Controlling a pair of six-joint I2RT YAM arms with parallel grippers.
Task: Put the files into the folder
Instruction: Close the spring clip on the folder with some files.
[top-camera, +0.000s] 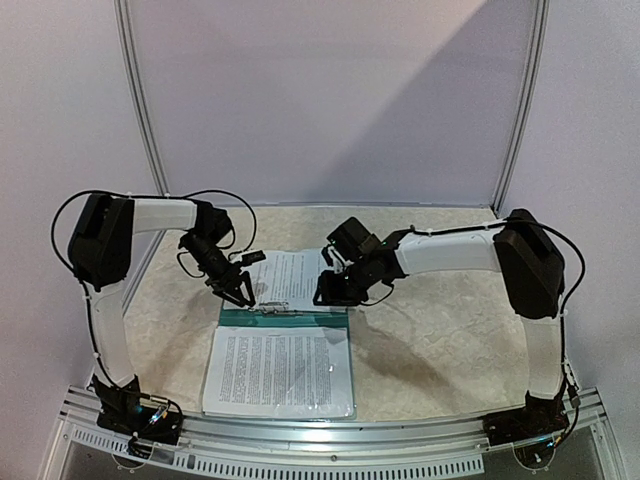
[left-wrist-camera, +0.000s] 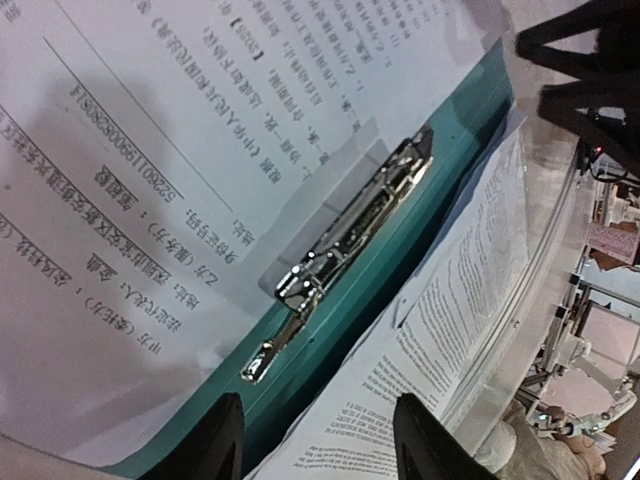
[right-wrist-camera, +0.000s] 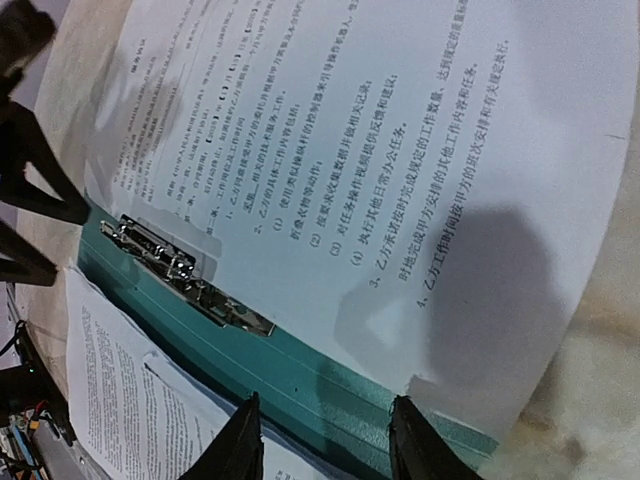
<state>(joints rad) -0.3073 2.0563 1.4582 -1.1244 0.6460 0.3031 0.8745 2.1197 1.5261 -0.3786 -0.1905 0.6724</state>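
While spread and empty, left end effector (left-wrist-camera: 320, 442) and right end effector (right-wrist-camera: 328, 440) above folder (right-wrist-camera: 300, 375) clip (left-wrist-camera: 345, 235) edge.

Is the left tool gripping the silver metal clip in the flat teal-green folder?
No, the silver metal clip lies free ahead of the left tool's parted fingers, untouched.

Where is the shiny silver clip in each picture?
Top external: the silver clip is near the middle, just left of the centre of the teal folder strip.
Left wrist: the clip is in the centre, lying diagonally.
Right wrist: the clip is left of centre.
Shared landmark: the teal folder under the clip.
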